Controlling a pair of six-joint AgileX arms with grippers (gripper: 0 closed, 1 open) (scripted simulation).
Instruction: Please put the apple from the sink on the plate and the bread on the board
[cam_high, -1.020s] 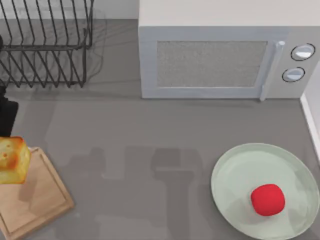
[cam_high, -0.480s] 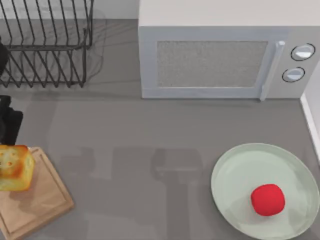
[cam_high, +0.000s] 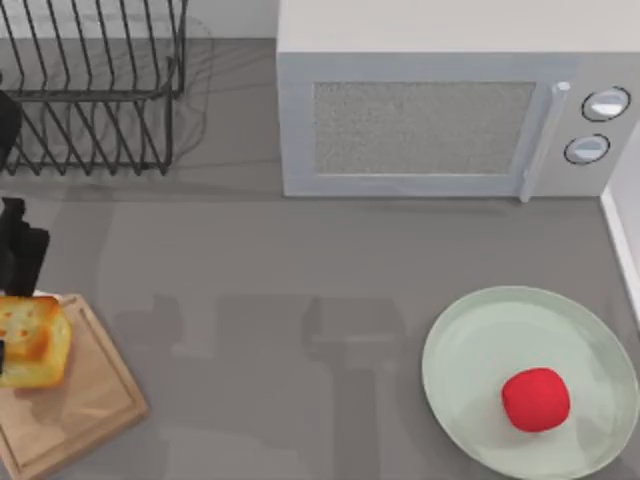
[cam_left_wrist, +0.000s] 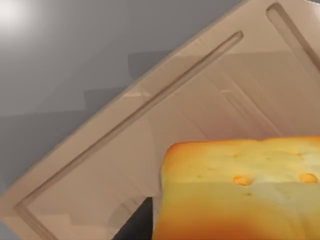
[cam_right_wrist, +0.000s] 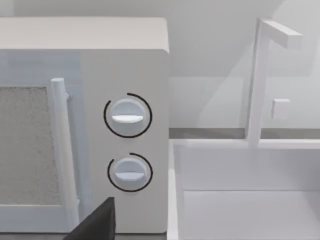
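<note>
With the apple (cam_high: 535, 399) already lying on the plate (cam_high: 470, 340), the bread (cam_high: 30, 340) sits low over the board (cam_high: 85, 400) at the table's left edge under the left gripper (cam_high: 8, 345) (grip state hidden), so the next move looks like release and retreat.

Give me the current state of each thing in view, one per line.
apple: resting on the plate.
bread: over the board, at the left gripper.
microwave: door closed.
dish rack: no dishes in it.
sink: nothing visible in the basin.
</note>
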